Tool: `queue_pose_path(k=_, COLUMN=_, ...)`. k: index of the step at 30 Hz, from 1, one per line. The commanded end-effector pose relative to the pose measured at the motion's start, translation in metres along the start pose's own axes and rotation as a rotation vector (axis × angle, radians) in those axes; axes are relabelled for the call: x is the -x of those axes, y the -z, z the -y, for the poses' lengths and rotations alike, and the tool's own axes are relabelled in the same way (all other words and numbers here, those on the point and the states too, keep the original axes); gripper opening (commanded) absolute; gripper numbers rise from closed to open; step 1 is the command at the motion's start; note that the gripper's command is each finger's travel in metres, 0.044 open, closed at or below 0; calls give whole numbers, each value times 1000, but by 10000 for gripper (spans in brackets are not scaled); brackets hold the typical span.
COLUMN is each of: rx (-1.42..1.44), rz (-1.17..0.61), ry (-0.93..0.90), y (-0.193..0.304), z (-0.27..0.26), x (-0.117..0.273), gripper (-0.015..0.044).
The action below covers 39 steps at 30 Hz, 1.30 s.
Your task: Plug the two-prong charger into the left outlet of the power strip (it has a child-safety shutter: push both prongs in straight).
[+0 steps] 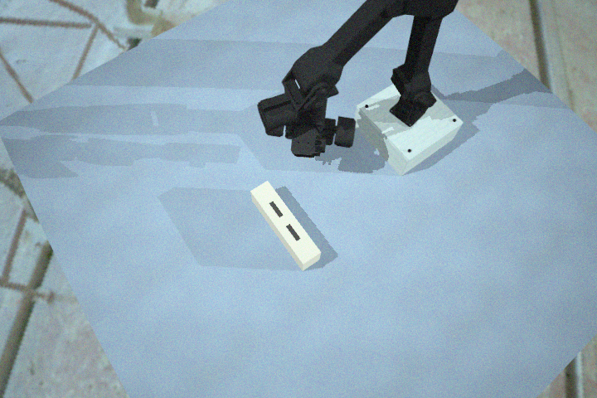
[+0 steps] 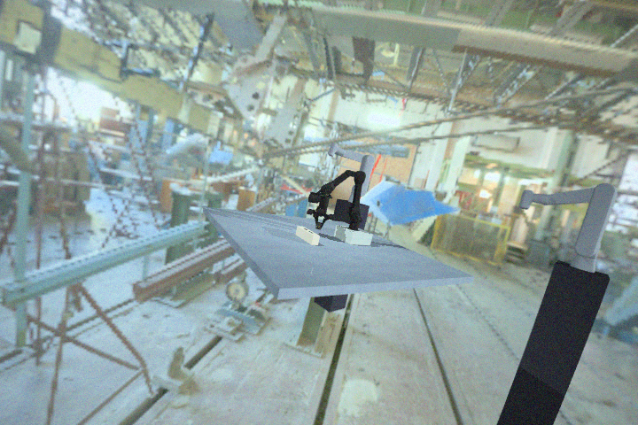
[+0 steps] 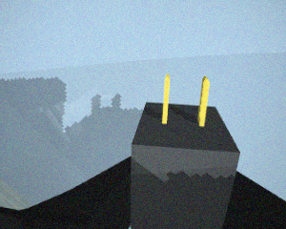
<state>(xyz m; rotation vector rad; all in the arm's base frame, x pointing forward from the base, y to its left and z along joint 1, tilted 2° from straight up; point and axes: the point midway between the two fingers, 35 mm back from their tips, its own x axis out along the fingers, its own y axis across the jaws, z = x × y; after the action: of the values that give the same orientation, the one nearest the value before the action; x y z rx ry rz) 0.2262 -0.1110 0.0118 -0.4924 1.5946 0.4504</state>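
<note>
From here, the long cream rectangular power strip (image 1: 303, 249) (image 2: 307, 235) lies diagonally farther from me than the black parallel-jaw gripper (image 1: 307, 140) (image 2: 319, 222), which is clamped on the dark-grey boxy charger (image 3: 181, 191), its two yellow prongs (image 3: 166, 100) still needing to reach those slots.

You have a pale, box-shaped block (image 1: 430, 136) (image 2: 357, 237) with small dark dots near its corners on the blue-grey table (image 1: 402, 281) (image 2: 360, 266). Behind it, your exterior view shows a blue slanted sheet (image 2: 410, 204) and a yellow mesh fence (image 2: 470, 237).
</note>
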Motion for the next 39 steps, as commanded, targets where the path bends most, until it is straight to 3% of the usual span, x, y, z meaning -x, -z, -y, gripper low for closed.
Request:
queue_pose_path(k=1, rx=-42, rz=12, ry=3, y=-9, z=0, x=0, gripper=0)
queue_pose_path(k=39, rx=-381, rz=26, ry=-25, y=-71, z=-30, x=-11, gripper=0)
